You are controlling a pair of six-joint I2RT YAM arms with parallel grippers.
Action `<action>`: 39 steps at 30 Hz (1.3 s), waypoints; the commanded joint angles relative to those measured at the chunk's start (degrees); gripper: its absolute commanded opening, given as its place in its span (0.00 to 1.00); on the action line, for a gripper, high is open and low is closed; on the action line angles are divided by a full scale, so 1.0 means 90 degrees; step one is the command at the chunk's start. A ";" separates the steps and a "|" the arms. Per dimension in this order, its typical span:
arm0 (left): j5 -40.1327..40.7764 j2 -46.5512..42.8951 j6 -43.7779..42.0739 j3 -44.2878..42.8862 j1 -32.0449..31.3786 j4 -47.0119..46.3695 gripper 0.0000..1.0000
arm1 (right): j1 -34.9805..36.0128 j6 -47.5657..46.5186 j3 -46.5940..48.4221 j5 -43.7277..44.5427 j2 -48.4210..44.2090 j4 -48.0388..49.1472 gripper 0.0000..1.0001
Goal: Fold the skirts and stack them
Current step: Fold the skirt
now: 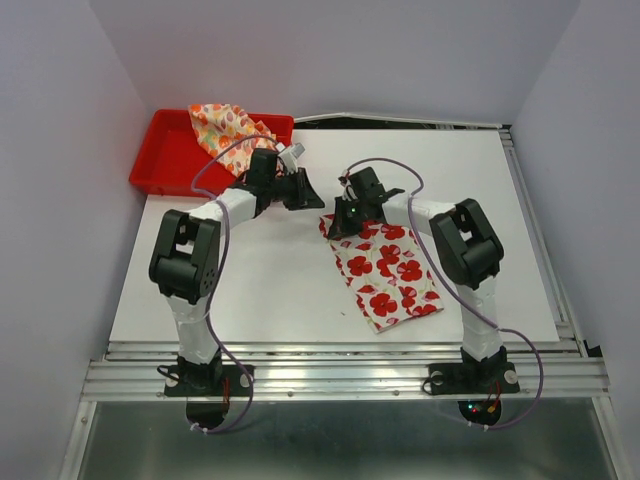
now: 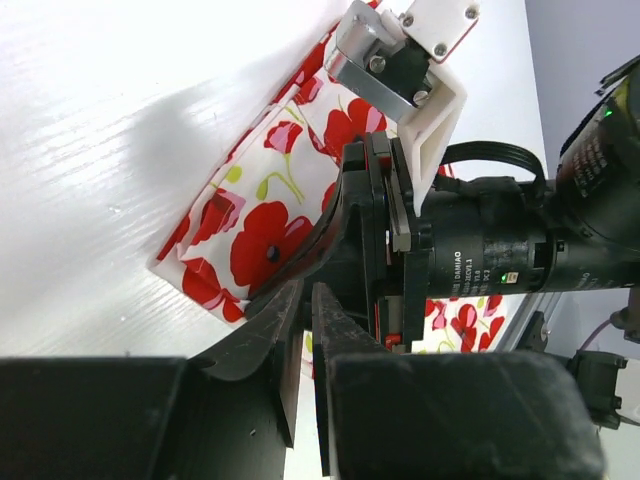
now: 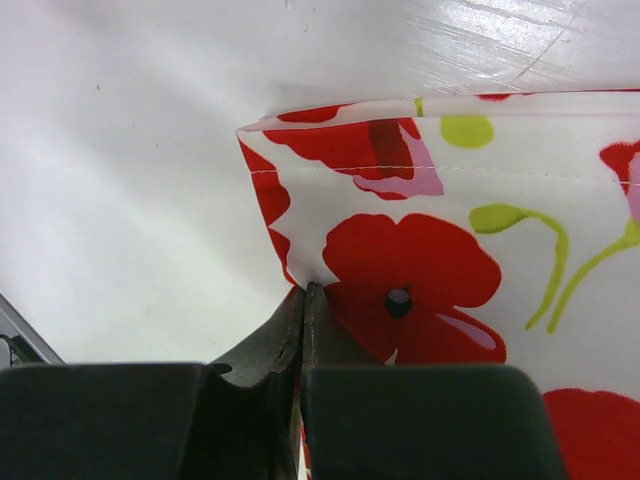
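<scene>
The white skirt with big red flowers (image 1: 385, 270) lies folded on the table, right of centre. My right gripper (image 1: 335, 228) is at its far left corner, and in the right wrist view the right gripper (image 3: 305, 290) is shut on the edge of the flowered skirt (image 3: 430, 250). My left gripper (image 1: 300, 190) hovers just left of it. In the left wrist view the left gripper (image 2: 305, 292) has its jaws a narrow slit apart with nothing between them, close to the flowered skirt (image 2: 270, 200). The cream skirt (image 1: 225, 125) lies bunched in the tray.
A red plastic tray (image 1: 165, 155) sits at the table's far left corner. The white table (image 1: 270, 280) is walled at the back and both sides. The right arm's wrist (image 2: 480, 250) crowds in close ahead of my left gripper.
</scene>
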State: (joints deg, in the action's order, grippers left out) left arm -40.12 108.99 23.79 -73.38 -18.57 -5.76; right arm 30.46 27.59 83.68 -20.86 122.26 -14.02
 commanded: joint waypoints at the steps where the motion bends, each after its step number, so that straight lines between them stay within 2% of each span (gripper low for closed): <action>1: -0.0103 0.0262 0.0246 -0.0029 -0.0124 -0.0131 0.20 | 0.0083 -0.0009 0.0106 0.0219 0.0264 -0.0083 0.01; 9: 0.0043 0.0868 0.0247 -0.0137 -0.0134 -0.0210 0.19 | 0.0083 0.0049 0.0116 0.0034 0.0098 -0.0083 0.01; 13: 0.0414 0.1190 0.0062 -0.0342 -0.0124 0.0228 0.18 | 0.0083 -0.0028 0.0272 -0.0026 0.0078 -0.0229 0.03; 18: 0.0707 0.1474 -0.0201 -0.0352 -0.0046 0.0610 0.16 | -0.0053 -0.0837 0.0984 -0.0396 -0.0156 -0.1065 0.30; 19: 0.0756 0.1474 -0.0221 -0.0381 -0.0046 0.0630 0.16 | -0.0131 -0.0984 0.1247 -0.0455 -0.0214 -0.1204 0.40; 22: 0.0980 0.1503 -0.0532 -0.0692 -0.0056 0.1058 0.15 | -0.0687 -0.1668 0.1318 -0.0893 -0.0595 -0.1595 0.49; 26: 0.1370 0.1901 -0.1060 -0.1541 -0.0046 0.1858 0.14 | -0.1809 -0.2916 0.1124 -0.1421 -0.0820 -0.2191 0.46; 31: 0.1674 0.2362 -0.1510 -0.2537 -0.0046 0.2543 0.14 | -0.2076 -0.3885 0.0362 -0.1861 -0.0918 -0.2407 0.41; 35: 0.1752 0.2665 -0.1900 -0.3183 -0.0076 0.2866 0.13 | -0.2076 -0.3906 -0.0293 -0.2417 -0.0811 -0.2144 0.38; 39: 0.1617 0.2539 -0.2339 -0.3448 -0.0105 0.2925 0.13 | -0.2076 -0.3351 -0.0723 -0.2817 -0.0470 -0.1598 0.34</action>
State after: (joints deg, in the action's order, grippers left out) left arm -27.81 132.20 9.41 -102.19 -19.49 16.19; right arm 10.72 -4.05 79.00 -39.57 116.14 -32.12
